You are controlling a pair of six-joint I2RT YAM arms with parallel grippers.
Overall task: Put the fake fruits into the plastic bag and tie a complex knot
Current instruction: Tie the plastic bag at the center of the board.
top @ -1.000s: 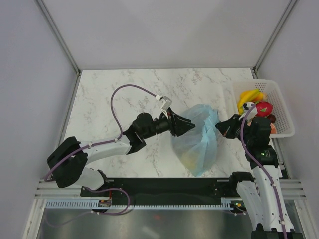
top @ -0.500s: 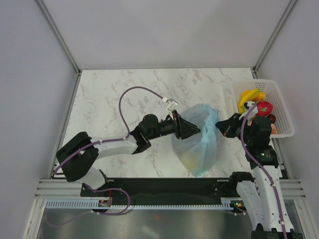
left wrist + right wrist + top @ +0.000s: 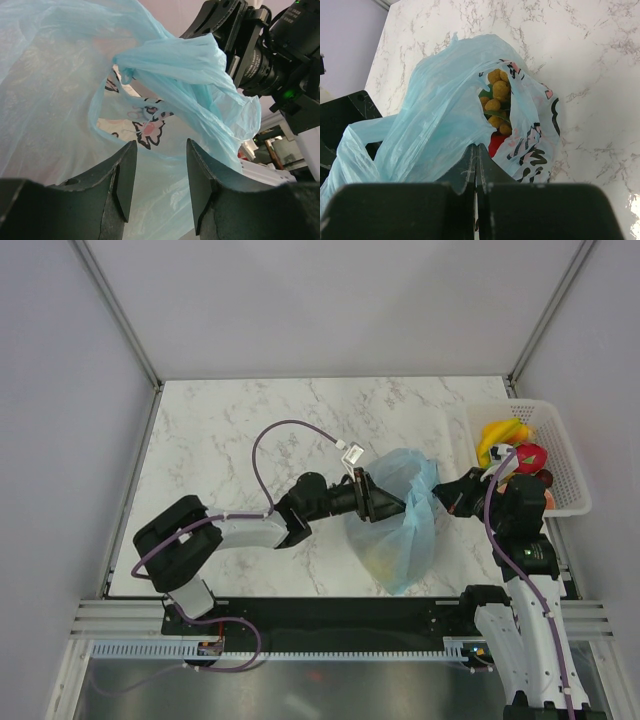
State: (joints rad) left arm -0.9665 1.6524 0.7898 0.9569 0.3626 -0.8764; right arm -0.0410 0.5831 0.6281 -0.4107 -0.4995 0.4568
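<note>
The top camera looks down from behind both arm bases. The left wrist camera sits close, its dark fingers framing the thin translucent light-blue plastic bag; the right wrist camera views that bag beyond its own fingers.

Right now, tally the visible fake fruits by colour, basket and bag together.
Yellow: 1, bananas in the basket
Red: 2, dragon fruit in the basket, red piece in the plastic bag
Tan: 1, round cluster in the plastic bag
Orange: 2, in the basket
Brown-red: 1, in the basket
Total: 7 clearly seen; more may sit behind the right arm
</note>
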